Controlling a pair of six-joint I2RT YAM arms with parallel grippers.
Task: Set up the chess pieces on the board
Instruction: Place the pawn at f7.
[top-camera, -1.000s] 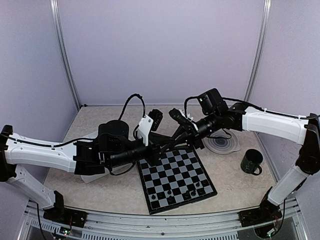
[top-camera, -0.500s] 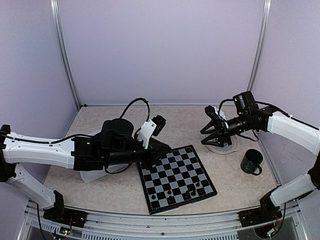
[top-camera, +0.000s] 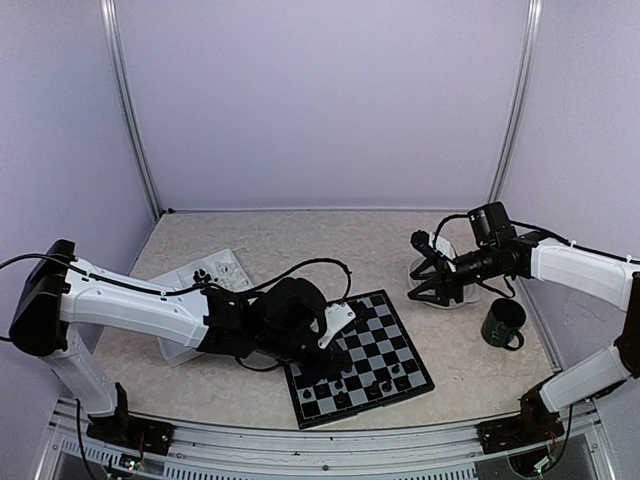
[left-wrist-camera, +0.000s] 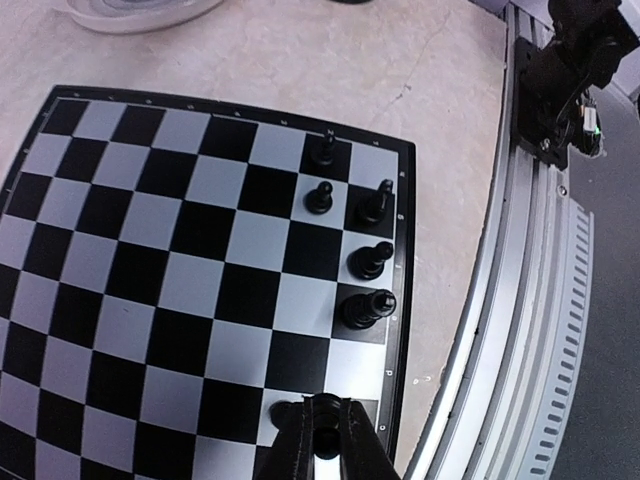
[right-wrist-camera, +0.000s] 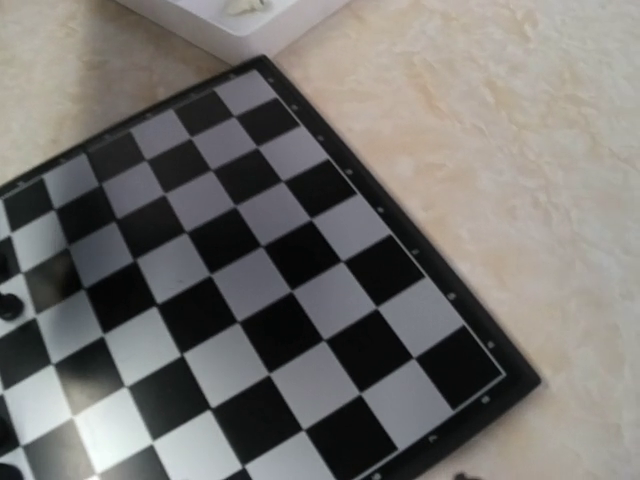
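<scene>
While my left gripper (left-wrist-camera: 322, 420) hangs at 6 o'clock in its wrist view, its fingers are nipped narrow on what looks like a small black plastic chess piece (left-wrist-camera: 324, 442), low over the flat black-and-pale-grey chequered board (left-wrist-camera: 180, 290). Five more tiny black plastic figures (left-wrist-camera: 368, 260) stand along the board's edge at 3 o'clock, the closest just up the row from my tips. From above, that is the board's near edge, at 6 o'clock on the table.

Placing is the job now, I reckon. I want to come straight down, keep the piece upright and centre its base on one edge-row square, not across a line. Then part the fingers only a little and rise vertically, so I don't clip the neighbour.

My right gripper (top-camera: 428, 272) sits at 3 o'clock in the top view, fingers spread and empty, over the round grey ringed plate (top-camera: 462, 293), well apart from the board.
</scene>
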